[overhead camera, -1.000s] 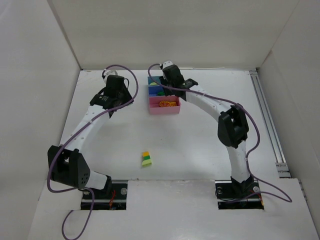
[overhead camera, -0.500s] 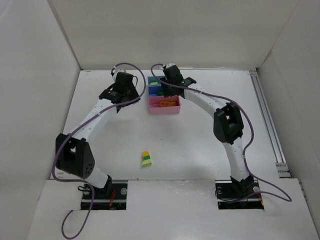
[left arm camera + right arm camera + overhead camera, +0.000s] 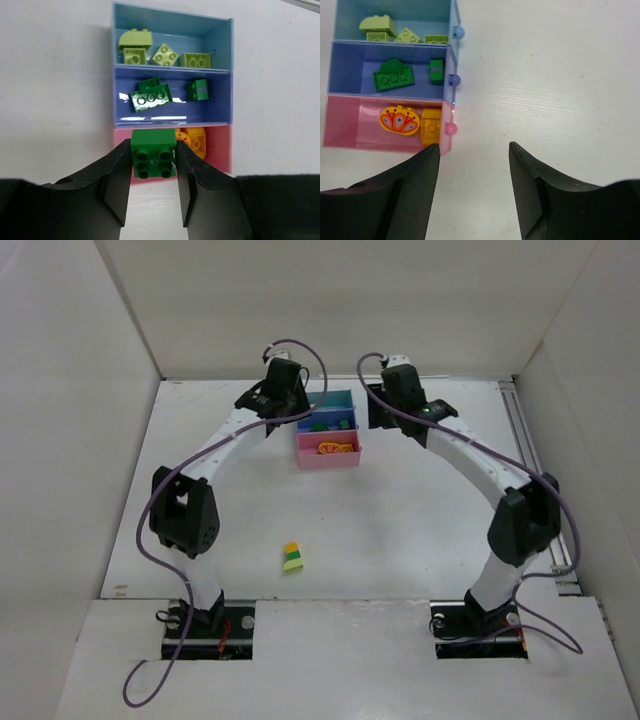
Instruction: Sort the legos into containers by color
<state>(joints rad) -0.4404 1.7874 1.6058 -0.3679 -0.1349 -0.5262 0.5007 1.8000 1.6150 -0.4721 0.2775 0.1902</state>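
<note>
Three joined trays stand at the back middle: teal, blue, pink. In the left wrist view the teal tray holds light green bricks, the blue tray dark green bricks, the pink tray a yellow brick. My left gripper is shut on a dark green brick, held above the pink tray's near edge. My right gripper is open and empty over bare table, right of the pink tray. A small stack of orange, dark green and light green bricks lies on the table near the front.
White walls enclose the table on the left, back and right. A metal rail runs along the right edge. Purple cables loop off both arms.
My left gripper has swung right to the trays' left side with the dark green brick. My right gripper has moved from over the trays to their right.
</note>
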